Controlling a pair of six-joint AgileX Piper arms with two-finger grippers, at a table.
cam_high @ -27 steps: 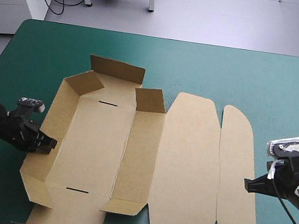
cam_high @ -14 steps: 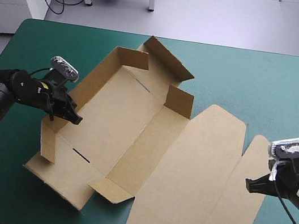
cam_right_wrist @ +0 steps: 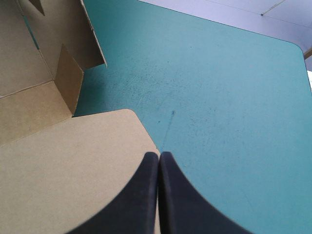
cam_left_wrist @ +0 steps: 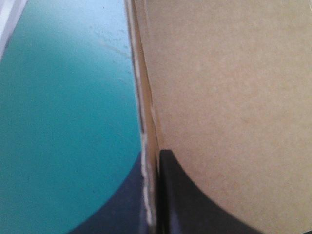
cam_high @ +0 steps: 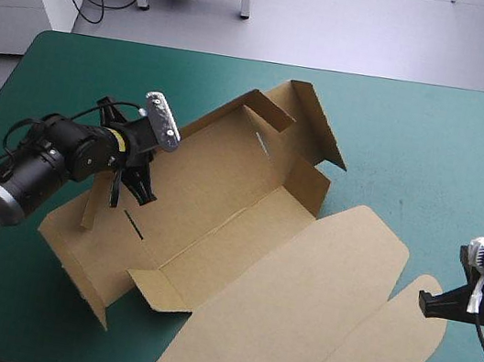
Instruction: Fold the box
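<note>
The brown cut-board box, centred on the teal-green cover, is being pinched at its left wall by the left gripper; the right gripper is being held clenched, empty. Seemingly light, stiff; wall edges suit gripping.

Left arm angled inward, left hand clamped on the box, right hand raised, fingers together

The box pinched in my left claw is matt brown board, fibrous, its cut edge paler and rough. Ahead of my right claw, the teal-green cover looks smooth, matt, faintly scuffed. My black fingers: smooth, dull.
</note>
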